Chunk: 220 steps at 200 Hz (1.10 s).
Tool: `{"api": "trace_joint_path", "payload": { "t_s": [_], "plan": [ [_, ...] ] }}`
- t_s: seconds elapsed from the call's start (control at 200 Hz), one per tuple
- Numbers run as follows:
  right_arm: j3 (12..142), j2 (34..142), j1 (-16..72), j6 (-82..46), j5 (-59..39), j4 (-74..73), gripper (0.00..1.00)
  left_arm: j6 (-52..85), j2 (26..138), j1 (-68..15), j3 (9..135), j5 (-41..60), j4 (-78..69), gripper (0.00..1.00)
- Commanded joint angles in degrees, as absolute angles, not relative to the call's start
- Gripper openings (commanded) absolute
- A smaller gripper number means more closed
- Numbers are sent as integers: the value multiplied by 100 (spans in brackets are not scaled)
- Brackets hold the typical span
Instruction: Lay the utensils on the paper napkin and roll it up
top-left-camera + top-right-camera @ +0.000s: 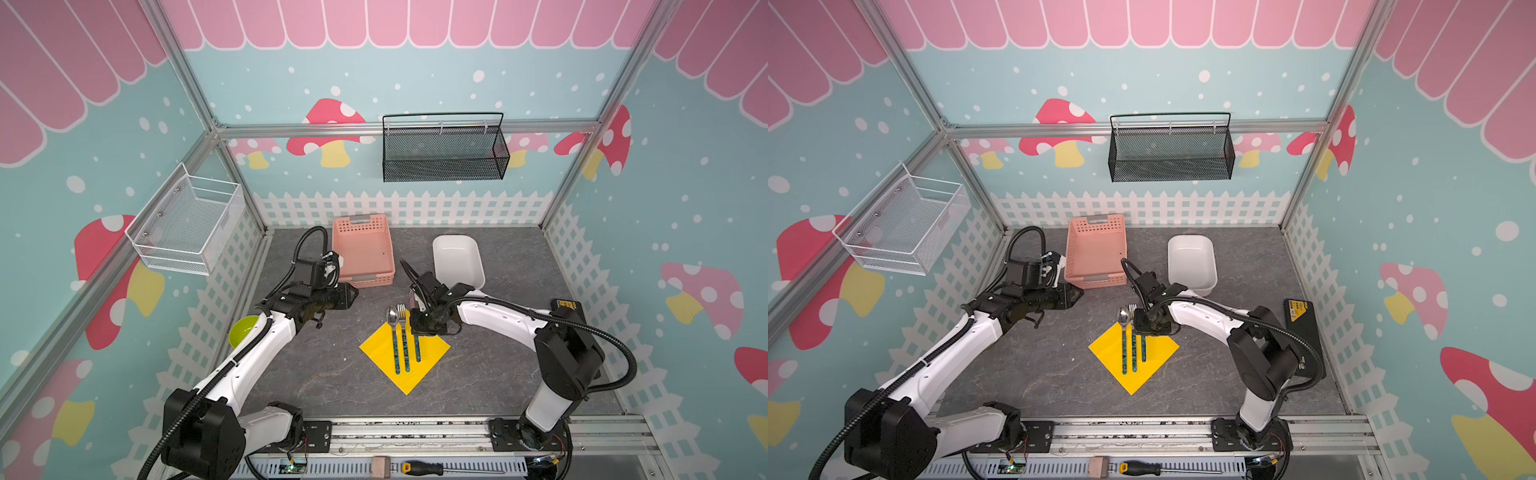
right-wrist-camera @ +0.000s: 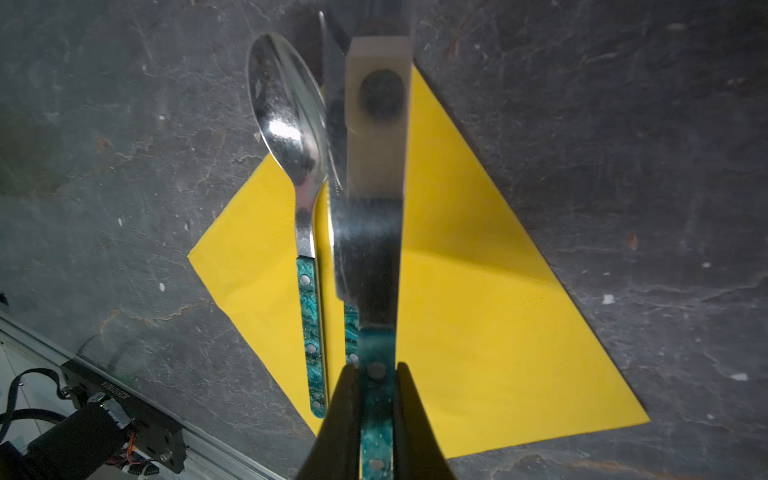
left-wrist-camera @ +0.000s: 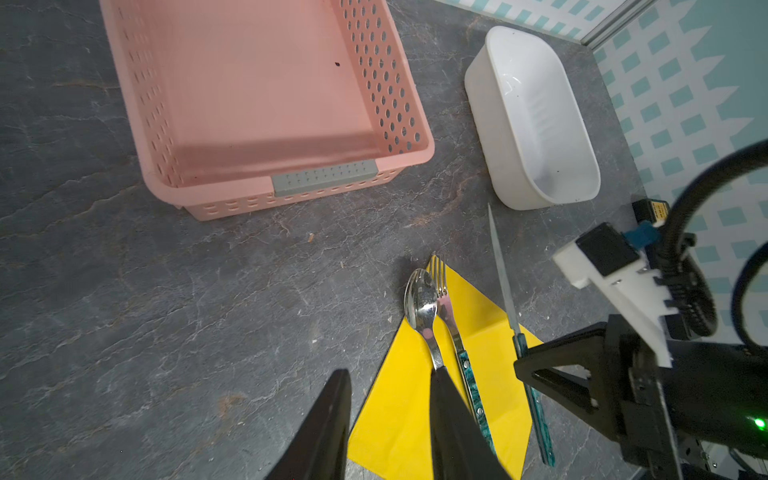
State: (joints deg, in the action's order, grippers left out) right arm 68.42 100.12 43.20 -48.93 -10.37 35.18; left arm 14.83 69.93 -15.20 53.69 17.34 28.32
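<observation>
The yellow paper napkin (image 1: 432, 353) lies as a diamond at the table's centre. On it lie the spoon (image 1: 392, 316) and, beside it, the fork (image 1: 401, 311), their heads past the far corner. My right gripper (image 1: 428, 328) is shut on the teal handle of the knife (image 2: 368, 249), which runs parallel to the fork on its right over the napkin (image 2: 478, 311). I cannot tell whether the knife touches the paper. Its blade (image 3: 505, 282) points toward the white tub. My left gripper (image 3: 390, 419) hangs open and empty over bare table, left of and behind the napkin, near the pink basket.
A pink basket (image 1: 363, 249) and a white tub (image 1: 457, 257) stand at the back. A lime-green bowl (image 1: 243, 330) sits behind the left arm. A black box (image 1: 565, 305) is at the right edge, a screwdriver (image 1: 424, 468) on the front rail.
</observation>
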Motion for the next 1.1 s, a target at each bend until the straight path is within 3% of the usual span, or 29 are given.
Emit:
{"api": "trace_joint_path", "payload": {
  "t_s": [0.0, 1.096],
  "plan": [
    [6965, 10245, 4385, -4887, -1037, 3633, 0, 1384, 6916, -1655, 5563, 1592, 3068, 35],
    [7144, 10819, 4456, -5001, -1036, 3657, 0, 1592, 7141, -1594, 5502, 2258, 2986, 39]
  ]
}}
